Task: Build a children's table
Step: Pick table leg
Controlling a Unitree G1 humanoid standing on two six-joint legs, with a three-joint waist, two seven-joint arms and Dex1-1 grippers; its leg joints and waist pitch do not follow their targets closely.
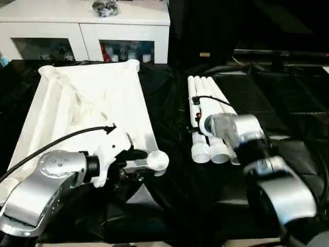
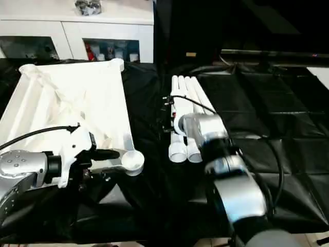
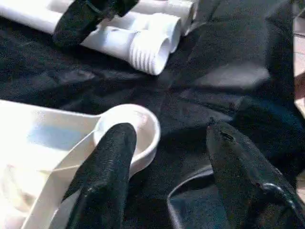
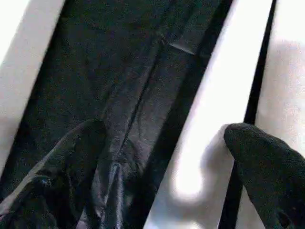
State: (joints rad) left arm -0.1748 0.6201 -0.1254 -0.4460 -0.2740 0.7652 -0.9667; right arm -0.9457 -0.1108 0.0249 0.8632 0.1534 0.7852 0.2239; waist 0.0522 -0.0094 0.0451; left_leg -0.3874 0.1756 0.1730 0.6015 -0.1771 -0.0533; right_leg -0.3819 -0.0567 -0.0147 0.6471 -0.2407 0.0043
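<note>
From the head views, the tabletop (image 1: 87,103) is seen upside down on the black worktop (image 1: 169,206), the legs (image 1: 205,113) bundled beside it. Through the wrists, the left pincer (image 3: 164,157) is spread at a corner socket (image 3: 138,129); the right pincer (image 4: 162,162) is spread over the legs. Light, stiff, slippery plastic is judged; a leg is best gripped mid-tube.

Glossy white plastic tabletop (image 1: 92,98) — ribbed-ended plastic legs (image 1: 208,113) — on crinkled black cloth (image 1: 288,98).

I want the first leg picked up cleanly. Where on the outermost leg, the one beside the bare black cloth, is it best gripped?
Probably mid-length on the outermost leg, coming down from above. The legs lie flat, packed side by side, so only its top and cloth-side flank are free; the threaded end should stay bare for the socket.
</note>
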